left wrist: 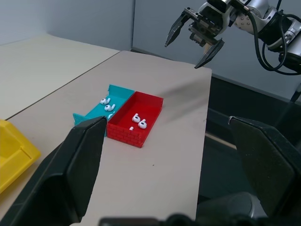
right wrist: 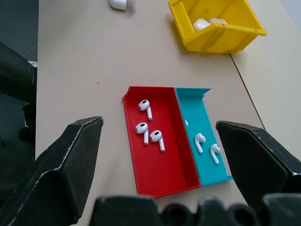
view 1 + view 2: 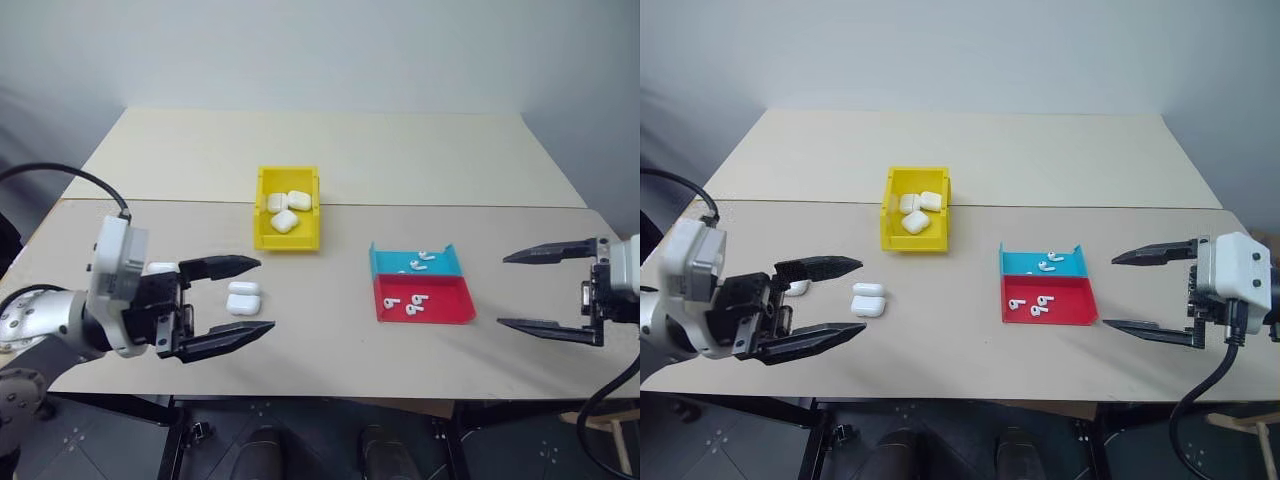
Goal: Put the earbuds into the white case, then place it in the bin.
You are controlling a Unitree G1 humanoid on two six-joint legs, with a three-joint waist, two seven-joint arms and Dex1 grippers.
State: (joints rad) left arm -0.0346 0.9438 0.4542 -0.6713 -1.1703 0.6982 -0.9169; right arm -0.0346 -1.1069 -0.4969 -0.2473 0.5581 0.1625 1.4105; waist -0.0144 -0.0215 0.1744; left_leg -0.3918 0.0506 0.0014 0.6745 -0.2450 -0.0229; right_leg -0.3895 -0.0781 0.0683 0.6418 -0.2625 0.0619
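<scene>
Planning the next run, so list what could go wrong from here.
1. The earbuds are tiny next to the wide black fingers, and lie close together in the red tray; a pinch may slip or take two.
2. The trays' low walls could block the fingers or get shoved across the table.
3. Loose cases by the left gripper look like those already in the bin; an unfilled one may get binned.

No text, label, brand, number or sign can be read anywhere in these views: the yellow bin [image 3: 287,236], the red tray [image 2: 160,165], the blue tray [image 2: 207,155] and the white cases [image 3: 243,298] carry plain, unmarked surfaces
</scene>
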